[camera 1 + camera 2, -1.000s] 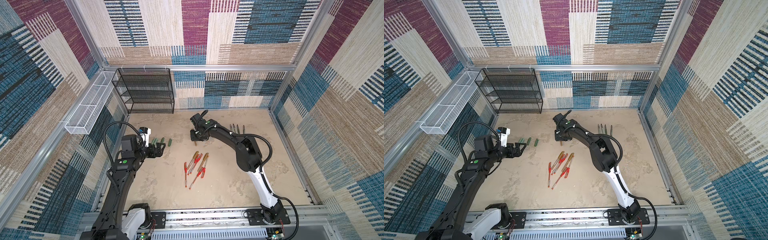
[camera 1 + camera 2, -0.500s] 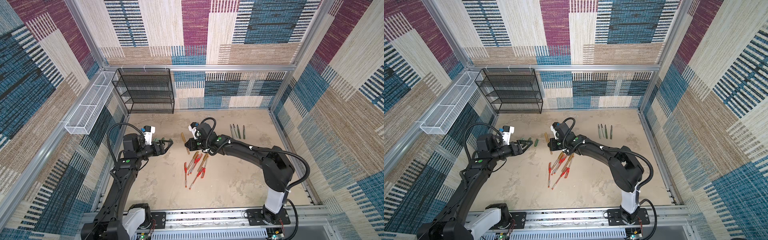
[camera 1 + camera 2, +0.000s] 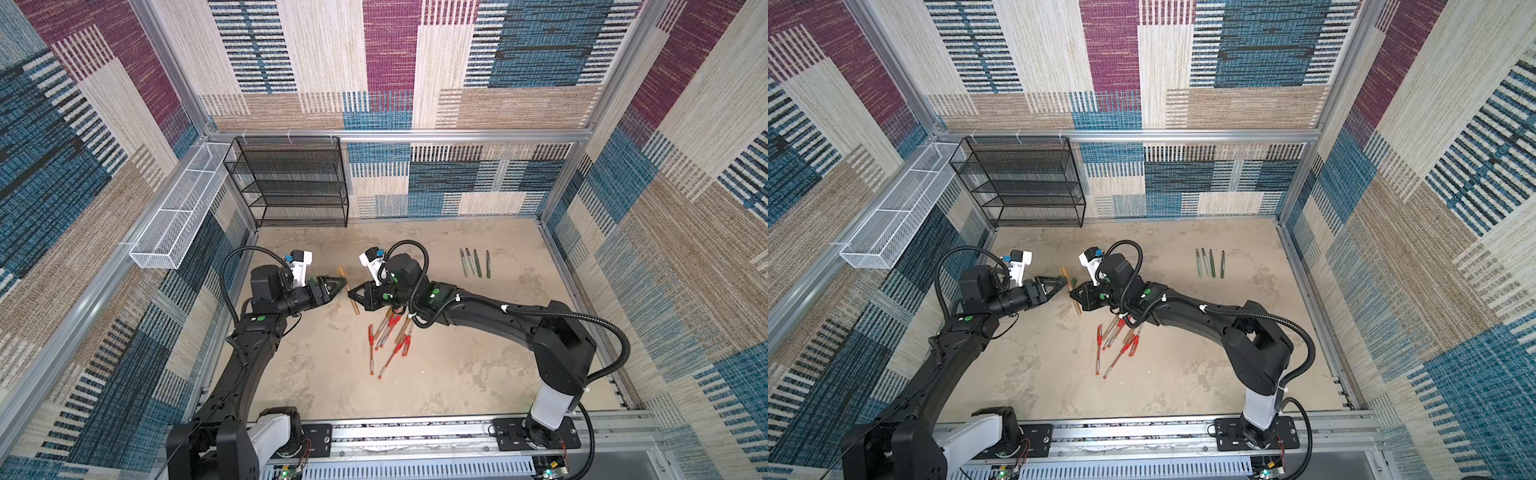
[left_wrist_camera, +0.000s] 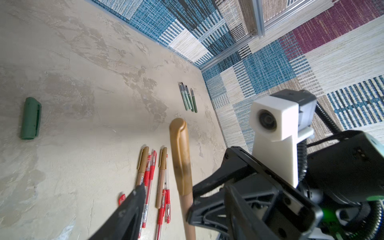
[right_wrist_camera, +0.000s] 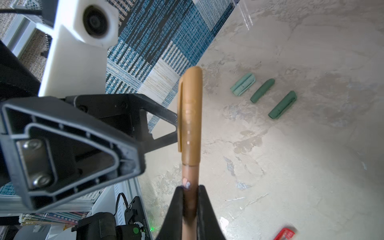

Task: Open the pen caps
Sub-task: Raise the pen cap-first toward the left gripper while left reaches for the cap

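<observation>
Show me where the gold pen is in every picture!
Top view: gold pen mid-floor, between left gripper and right gripper.
Top view: mid-floor, between the grippers.
Left wrist: centre, beside the red pens.
Right wrist: centre, near green caps.
Shared landmark: right gripper pinching its barrel.

Bright even light, soft shadows, right end effector point(image 5: 190, 204) blurred up close

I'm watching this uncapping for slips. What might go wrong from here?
The left tool stands open beside the gold cap, one finger by its clip; closing there might catch the clip and slip. The right tool pinches only the gold pen at its barrel, so a hard pull might drag it out.
</observation>
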`<state>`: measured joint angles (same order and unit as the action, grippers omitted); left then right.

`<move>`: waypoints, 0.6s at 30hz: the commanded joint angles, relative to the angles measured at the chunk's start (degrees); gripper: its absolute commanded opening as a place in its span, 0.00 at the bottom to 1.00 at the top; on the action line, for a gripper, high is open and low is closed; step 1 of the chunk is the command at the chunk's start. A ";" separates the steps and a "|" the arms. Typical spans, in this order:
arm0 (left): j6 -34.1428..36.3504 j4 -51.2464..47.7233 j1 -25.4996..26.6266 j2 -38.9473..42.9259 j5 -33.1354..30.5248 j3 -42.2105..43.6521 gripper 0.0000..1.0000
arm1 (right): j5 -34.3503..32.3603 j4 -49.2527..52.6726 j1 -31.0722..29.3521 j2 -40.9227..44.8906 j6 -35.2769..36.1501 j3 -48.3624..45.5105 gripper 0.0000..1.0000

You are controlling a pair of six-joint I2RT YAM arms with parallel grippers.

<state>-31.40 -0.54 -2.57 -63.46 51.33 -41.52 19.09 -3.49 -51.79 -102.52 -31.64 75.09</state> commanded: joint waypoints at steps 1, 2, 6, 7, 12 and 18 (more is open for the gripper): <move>-2.02 2.40 -0.07 -0.12 0.03 -0.55 0.50 | 1.87 -4.41 -1.01 0.07 -0.56 -0.77 0.04; -2.25 2.61 -0.10 -0.08 -0.16 -0.56 0.45 | 2.19 -4.39 -1.14 -0.34 -0.30 -0.66 0.04; -2.98 2.60 -0.16 -0.52 -0.28 -0.86 0.36 | 2.32 -4.15 -1.72 -0.66 -0.27 -0.49 0.04; -3.01 2.64 -0.12 -0.56 -0.43 -0.92 0.32 | 2.48 -4.64 -1.94 -0.66 -0.35 -0.71 0.04; -2.34 1.38 -0.24 -0.31 -1.59 -1.23 0.00 | 1.95 -2.89 -2.18 -1.13 0.20 0.05 0.05; -2.35 1.65 -0.24 0.46 -1.32 -0.74 0.00 | 1.12 -2.66 -2.18 -1.07 0.22 -0.78 0.23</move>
<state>-33.12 -0.84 -2.66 -63.35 49.91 -42.15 20.38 -6.55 -53.80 -103.22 -31.57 73.73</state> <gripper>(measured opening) 0.123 0.206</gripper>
